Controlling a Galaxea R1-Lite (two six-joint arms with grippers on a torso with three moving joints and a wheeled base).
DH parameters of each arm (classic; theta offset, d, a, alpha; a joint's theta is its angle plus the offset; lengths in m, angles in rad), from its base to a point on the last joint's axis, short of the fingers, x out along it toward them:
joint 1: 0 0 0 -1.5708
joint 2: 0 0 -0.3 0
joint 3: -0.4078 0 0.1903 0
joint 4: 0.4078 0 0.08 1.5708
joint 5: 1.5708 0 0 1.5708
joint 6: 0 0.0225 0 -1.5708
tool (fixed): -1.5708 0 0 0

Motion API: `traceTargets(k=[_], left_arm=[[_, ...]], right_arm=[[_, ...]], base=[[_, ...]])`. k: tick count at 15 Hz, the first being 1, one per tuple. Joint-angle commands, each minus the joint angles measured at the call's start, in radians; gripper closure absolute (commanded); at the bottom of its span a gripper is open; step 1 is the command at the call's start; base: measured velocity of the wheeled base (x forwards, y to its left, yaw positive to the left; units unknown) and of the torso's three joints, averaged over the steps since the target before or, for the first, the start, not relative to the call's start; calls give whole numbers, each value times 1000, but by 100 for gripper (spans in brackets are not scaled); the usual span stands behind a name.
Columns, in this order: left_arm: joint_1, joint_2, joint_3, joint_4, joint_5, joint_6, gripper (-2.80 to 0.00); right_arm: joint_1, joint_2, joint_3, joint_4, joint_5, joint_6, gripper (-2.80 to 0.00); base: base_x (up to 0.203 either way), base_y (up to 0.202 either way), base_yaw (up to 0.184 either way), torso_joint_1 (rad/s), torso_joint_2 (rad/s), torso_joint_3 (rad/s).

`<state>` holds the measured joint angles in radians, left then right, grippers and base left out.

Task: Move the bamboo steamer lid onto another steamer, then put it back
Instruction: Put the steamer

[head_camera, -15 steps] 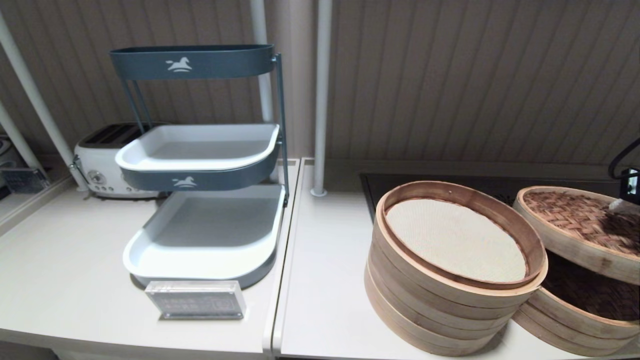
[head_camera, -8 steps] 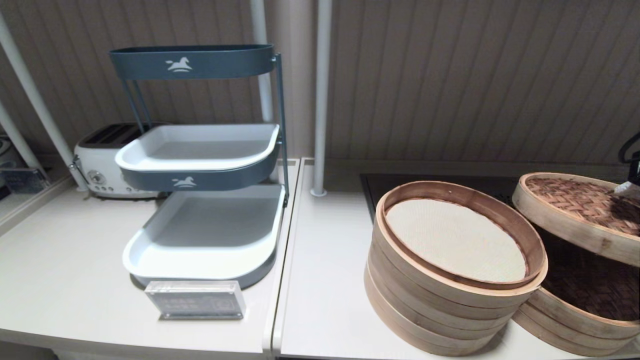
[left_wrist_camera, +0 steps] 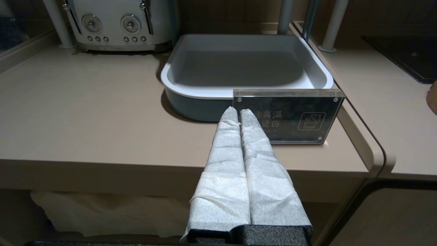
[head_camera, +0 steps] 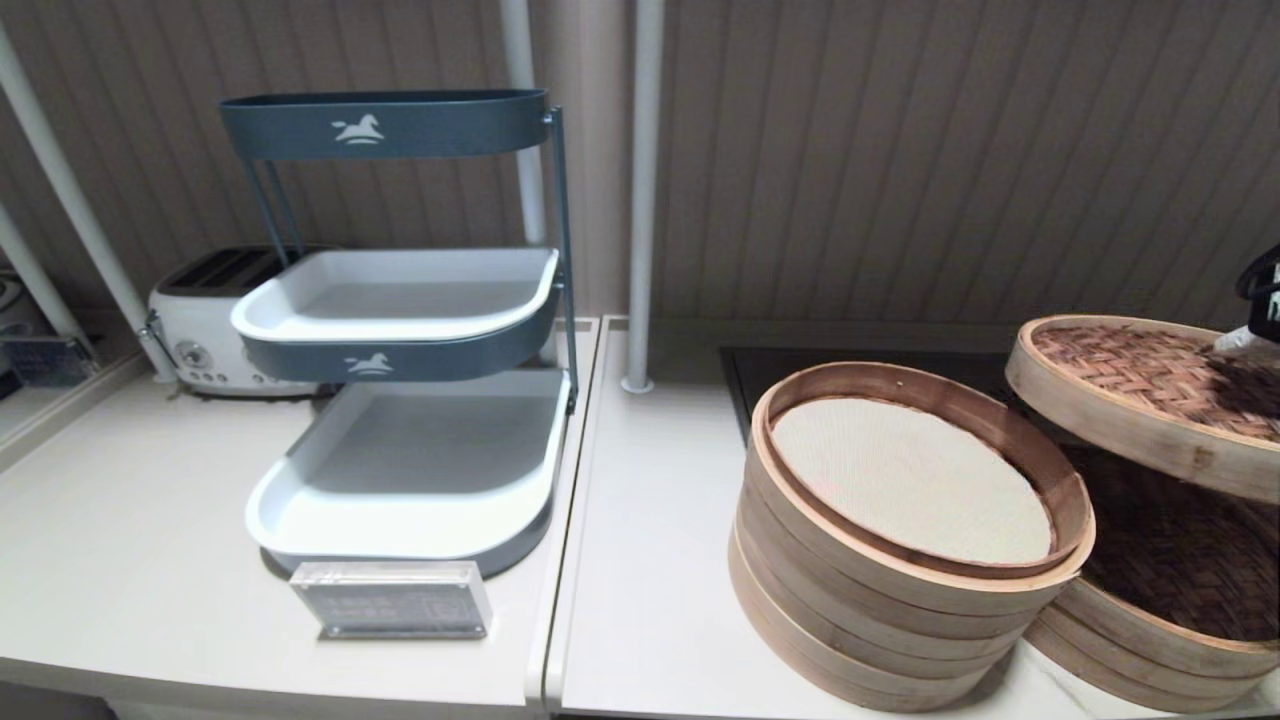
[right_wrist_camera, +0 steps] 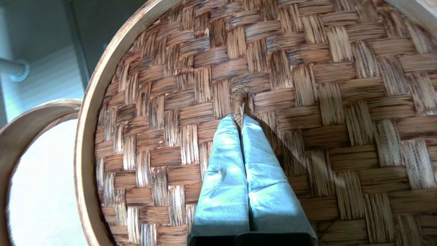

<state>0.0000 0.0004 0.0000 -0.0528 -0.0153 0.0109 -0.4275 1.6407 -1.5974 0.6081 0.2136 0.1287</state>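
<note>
The right gripper (right_wrist_camera: 239, 118) has its wrapped fingers (right_wrist_camera: 222, 171) pressed together on the small loop handle (right_wrist_camera: 239, 99) at the centre of the lid (head_camera: 1140, 400), pinching it between the tips. The lid hangs in the air, tilted, with its pale rim band lower on the near side; in the head view it sits at about 3 o'clock, at the right edge of the frame. It is clear of the low steamer (head_camera: 1170, 600) beneath it, whose dark woven inside shows open at about 4 o'clock, and it does not touch that steamer's rim. Just beside the low steamer, toward 9 o'clock from it, stands the tall stack (head_camera: 880, 620) of tiers, uncovered, with a cream liner (head_camera: 910, 480) lying flat inside its top ring; the two stacks stand side by side, and where they overlap in the picture I cannot tell whether they touch. Only a tip of the right arm (head_camera: 1255, 300) shows in the head view, over the far side of the lid. The left gripper (left_wrist_camera: 238, 114) is parked low in front of the counter (left_wrist_camera: 85, 112), its wrapped fingers closed flat against each other and holding nothing, pointing toward a clear sign block (left_wrist_camera: 288, 116) that stands in front of the rack's bottom tray (left_wrist_camera: 245, 68). A toaster (left_wrist_camera: 116, 24) stands at the back, at about 11 o'clock from that gripper.
</note>
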Motion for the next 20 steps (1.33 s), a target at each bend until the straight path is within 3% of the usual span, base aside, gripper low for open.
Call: traceTargets(k=[1,12,15,20], left_arm=[[0,0,28,-1,0,0,0],[0,0,28,-1,0,0,0],[0,0,28,-1,0,0,0],[0,0,28,-1,0,0,0]], right_arm=[[29,-19,-3,2,1,0,0],[265,-28,1,7,-12,23,0],[343,-23,-1,1,-89,23,0],[439,-14,-7,1,-138,23,0]], base=[[0,0,0,0,0,0],[0,0,0,0,0,0],[0,0,0,0,0,0],[0,0,0,0,0,0]])
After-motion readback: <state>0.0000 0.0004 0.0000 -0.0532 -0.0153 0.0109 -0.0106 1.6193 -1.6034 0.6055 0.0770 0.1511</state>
